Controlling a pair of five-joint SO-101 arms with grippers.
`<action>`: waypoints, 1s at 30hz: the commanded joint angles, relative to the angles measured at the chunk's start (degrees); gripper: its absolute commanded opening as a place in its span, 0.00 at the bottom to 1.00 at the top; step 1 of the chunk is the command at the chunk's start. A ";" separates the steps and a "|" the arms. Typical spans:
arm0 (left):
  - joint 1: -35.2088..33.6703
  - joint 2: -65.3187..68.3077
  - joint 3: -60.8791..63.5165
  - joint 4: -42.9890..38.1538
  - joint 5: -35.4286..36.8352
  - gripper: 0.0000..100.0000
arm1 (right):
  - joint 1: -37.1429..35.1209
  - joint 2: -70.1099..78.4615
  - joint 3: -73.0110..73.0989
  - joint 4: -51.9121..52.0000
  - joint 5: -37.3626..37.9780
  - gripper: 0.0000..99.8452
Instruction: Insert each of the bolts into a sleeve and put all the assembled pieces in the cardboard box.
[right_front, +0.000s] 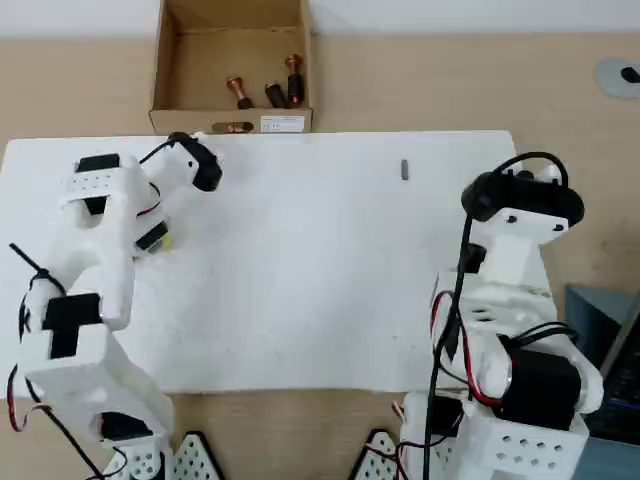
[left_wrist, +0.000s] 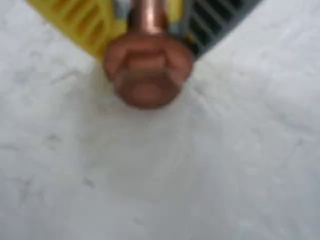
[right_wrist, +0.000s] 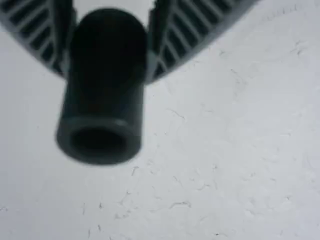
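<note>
The high camera is looking straight down on the table (right_front: 450, 90), with the box (right_front: 232, 40) at its far edge. Each wrist camera is peering along its own jaws, very close to what they are gripping, left a bolt (left_wrist: 148, 70), right a sleeve (right_wrist: 102, 100), above the white mat (right_front: 320, 280) all three views are sharing.

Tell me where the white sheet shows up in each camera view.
High view: white sheet spans the table, below the cardboard box.
Left wrist view: the sheet lies behind the copper bolt.
Right wrist view: the sheet lies behind the dark sleeve.
Shared landmark: the sheet itself.
</note>
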 joint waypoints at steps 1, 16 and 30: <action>-0.62 0.04 -5.71 4.22 0.09 0.00 | 0.40 -0.13 -0.66 -1.41 0.26 0.01; 2.55 -0.13 -33.14 32.88 21.10 0.00 | 0.31 -0.13 -4.70 -1.41 0.44 0.01; 12.84 -33.01 -18.20 32.70 35.60 0.00 | 0.31 -0.22 -8.22 -1.32 3.25 0.01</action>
